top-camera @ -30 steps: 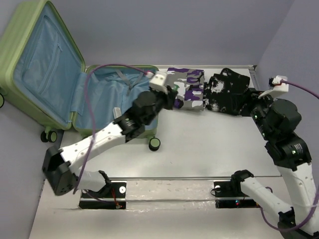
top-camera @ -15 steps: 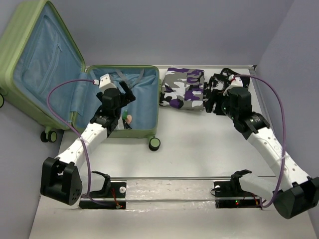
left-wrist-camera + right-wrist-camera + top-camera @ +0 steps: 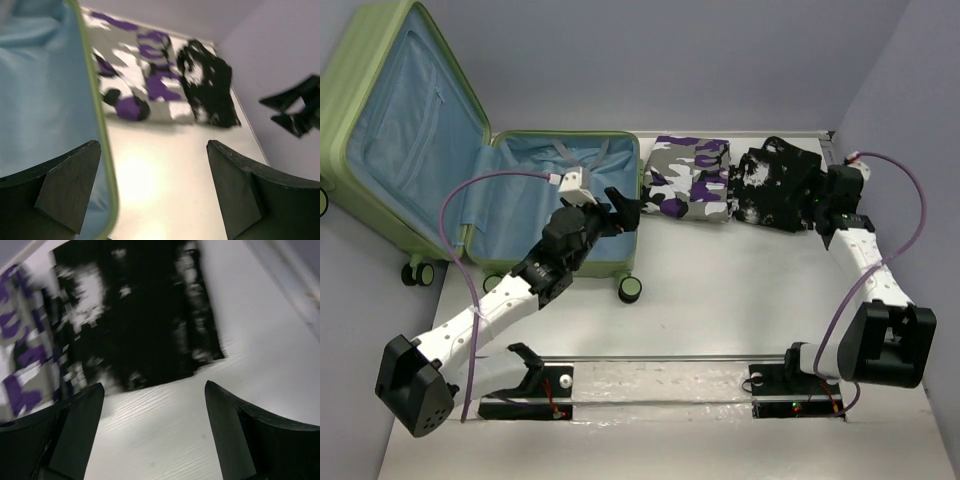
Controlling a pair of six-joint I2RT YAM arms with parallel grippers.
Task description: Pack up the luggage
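The luggage (image 3: 410,120) lies open at the left: its lid leans on the wall and its blue-lined base (image 3: 535,170) rests on the table. My left gripper (image 3: 623,212) hovers open and empty over the base's right rim (image 3: 102,135). A folded grey, white and purple camouflage garment (image 3: 688,178) lies just right of the luggage, and a black-and-white garment (image 3: 775,185) lies beside it. My right gripper (image 3: 817,210) is at that black garment's right edge, open over bare table. In the right wrist view the black garment (image 3: 145,315) lies just beyond the fingertips (image 3: 220,405).
The luggage's wheels (image 3: 631,289) stick out at its near edge. The purple back wall and right wall (image 3: 910,90) close in the table. The left wrist view shows my right gripper (image 3: 295,107) past the black garment (image 3: 207,85). Bare table (image 3: 740,290) lies in front of the garments.
My left gripper went from the camouflage garment into the luggage base, then back to its right rim, opening wide. My right arm swung about the black garment and ended at its right edge, jaws widening.
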